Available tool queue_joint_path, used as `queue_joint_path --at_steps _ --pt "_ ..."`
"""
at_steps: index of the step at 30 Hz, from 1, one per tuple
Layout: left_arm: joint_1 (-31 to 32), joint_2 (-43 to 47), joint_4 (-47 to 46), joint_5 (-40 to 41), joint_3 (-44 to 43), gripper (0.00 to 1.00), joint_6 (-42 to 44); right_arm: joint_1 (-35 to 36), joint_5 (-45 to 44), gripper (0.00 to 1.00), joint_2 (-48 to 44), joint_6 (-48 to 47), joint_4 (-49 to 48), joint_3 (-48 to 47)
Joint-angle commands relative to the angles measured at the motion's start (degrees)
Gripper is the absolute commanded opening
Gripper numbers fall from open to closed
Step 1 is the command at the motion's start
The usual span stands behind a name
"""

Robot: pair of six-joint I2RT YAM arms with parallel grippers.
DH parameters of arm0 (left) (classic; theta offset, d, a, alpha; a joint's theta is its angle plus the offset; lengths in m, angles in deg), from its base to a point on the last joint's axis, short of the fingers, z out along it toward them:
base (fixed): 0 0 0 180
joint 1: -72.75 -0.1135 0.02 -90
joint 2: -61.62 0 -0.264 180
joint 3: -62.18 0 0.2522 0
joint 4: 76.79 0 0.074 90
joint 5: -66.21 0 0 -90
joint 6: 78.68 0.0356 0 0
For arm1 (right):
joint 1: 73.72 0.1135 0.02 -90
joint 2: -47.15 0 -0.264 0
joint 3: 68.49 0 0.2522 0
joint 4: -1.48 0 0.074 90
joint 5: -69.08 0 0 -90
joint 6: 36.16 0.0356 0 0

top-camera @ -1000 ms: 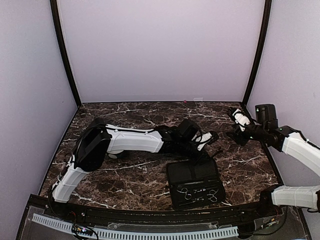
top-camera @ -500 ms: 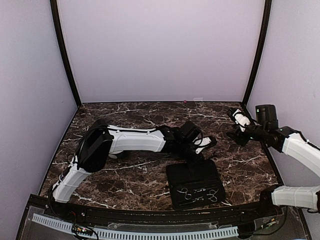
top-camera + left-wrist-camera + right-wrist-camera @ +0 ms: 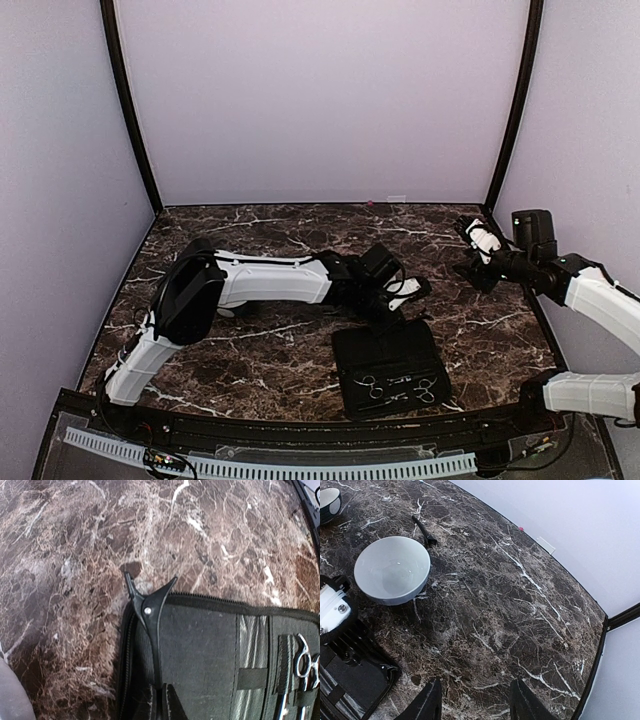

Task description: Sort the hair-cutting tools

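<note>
While a dark clip [image 3: 150,615] is clamped in the left gripper [image 3: 160,705] at the case [image 3: 210,655] corner (right gripper [image 3: 476,702] spread, empty), a release in the case is probably needed next.

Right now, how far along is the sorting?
Done: much. The bowl looks empty, and a loose clip lies beside it on the table. In hand: the left pincer is shut on the held clip, over the case corner. Scissors sit in the case; the right pincer hangs open, empty.
</note>
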Motion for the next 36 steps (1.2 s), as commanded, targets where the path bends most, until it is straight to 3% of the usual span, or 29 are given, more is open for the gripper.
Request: queue_joint_path --at_steps 1,16,19,27,36 --pt "0.27 0.39 9.05 2.40 -0.19 0.00 2.25 -0.31 0.35 0.46 -0.86 -0.46 -1.35 0.54" --pt "0.23 4.15 15.33 7.80 3.53 0.02 1.74 -0.34 1.01 0.46 -0.42 -0.75 -1.09 0.66" --pt "0.27 4.85 16.49 7.83 3.44 0.06 2.56 -0.30 0.99 0.46 -0.44 -0.84 -1.07 0.66" --pt "0.27 5.39 10.70 5.96 -0.25 0.33 3.32 -0.33 1.40 0.46 -0.42 -0.93 -0.83 0.50" --pt "0.10 1.32 3.34 4.82 -3.62 0.38 0.92 -0.32 1.36 0.46 -0.67 -1.13 -0.70 0.58"
